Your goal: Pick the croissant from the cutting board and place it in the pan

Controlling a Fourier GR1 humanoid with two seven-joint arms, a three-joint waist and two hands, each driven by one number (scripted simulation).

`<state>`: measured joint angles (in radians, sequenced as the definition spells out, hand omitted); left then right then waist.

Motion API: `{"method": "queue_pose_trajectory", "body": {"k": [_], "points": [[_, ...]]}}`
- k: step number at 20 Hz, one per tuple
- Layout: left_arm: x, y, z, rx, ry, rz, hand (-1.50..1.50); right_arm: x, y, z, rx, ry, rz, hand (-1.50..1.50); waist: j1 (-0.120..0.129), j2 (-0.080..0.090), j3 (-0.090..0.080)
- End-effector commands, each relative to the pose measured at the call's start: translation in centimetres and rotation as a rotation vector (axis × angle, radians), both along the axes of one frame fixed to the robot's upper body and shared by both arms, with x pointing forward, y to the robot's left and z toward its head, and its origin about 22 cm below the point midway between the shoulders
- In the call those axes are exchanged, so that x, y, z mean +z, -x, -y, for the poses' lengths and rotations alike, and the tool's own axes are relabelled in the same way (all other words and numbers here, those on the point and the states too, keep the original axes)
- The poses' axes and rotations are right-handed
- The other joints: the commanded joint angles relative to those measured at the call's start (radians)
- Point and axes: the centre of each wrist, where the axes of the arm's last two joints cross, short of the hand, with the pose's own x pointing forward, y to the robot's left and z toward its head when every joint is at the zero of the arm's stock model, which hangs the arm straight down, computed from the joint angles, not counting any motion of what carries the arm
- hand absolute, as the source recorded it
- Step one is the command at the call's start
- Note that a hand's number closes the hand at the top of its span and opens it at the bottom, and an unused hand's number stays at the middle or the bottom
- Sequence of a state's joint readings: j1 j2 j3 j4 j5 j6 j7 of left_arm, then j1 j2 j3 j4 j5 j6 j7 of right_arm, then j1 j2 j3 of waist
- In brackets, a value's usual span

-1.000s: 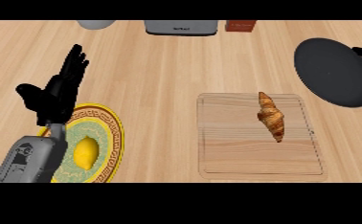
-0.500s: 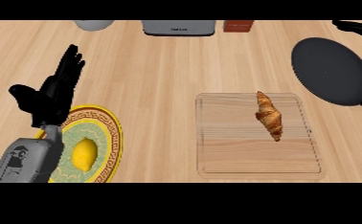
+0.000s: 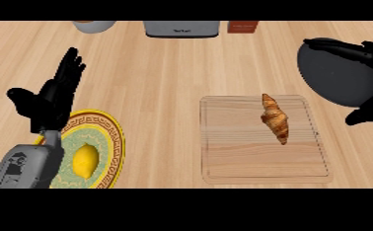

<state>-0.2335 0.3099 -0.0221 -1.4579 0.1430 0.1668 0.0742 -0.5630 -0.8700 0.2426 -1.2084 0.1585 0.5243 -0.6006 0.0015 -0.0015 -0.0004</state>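
A golden-brown croissant (image 3: 275, 118) lies lengthwise on the right half of a pale wooden cutting board (image 3: 233, 151). The dark grey pan (image 3: 331, 79) sits at the right edge, just beyond the board's far right corner. My right hand (image 3: 344, 49) comes in from the right edge, open, with its fingers spread over the pan's far side and its thumb (image 3: 360, 114) low by the pan's near rim. It is right of the croissant and apart from it. At the left my left hand (image 3: 53, 99) rests open with its fingers up and holds nothing.
A yellow patterned plate (image 3: 111, 131) with a lemon (image 3: 85, 160) lies at the lower left under my left forearm. Along the back edge stand a grey bowl (image 3: 94, 25), a grey appliance (image 3: 180, 28) and a red-brown box (image 3: 242, 26).
My right hand has come into view from the right edge and now reaches over the pan. The left hand has barely shifted. The croissant has not moved.
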Motion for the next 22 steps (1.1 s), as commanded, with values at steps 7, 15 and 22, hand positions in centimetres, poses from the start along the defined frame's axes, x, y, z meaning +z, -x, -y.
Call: {"method": "queue_pose_trajectory", "body": {"k": [7,15,22], "points": [[0.3,-0.6,1.4,0.004,-0.007,0.006,0.0,-3.2,2.0,-1.3,-0.031,0.098,-0.083,-1.5,-0.003,0.001,0.0],[-0.7,0.4,-1.0,-0.002,0.003,0.008,0.0,-4.7,-0.5,-1.0,-0.104,0.195,-0.098,-1.5,0.01,0.004,0.001],[0.0,-0.3,0.7,-0.014,-0.003,0.016,0.0,-6.0,-2.1,-2.4,-0.029,0.24,-0.168,-1.5,0.009,0.004,0.001]]}}
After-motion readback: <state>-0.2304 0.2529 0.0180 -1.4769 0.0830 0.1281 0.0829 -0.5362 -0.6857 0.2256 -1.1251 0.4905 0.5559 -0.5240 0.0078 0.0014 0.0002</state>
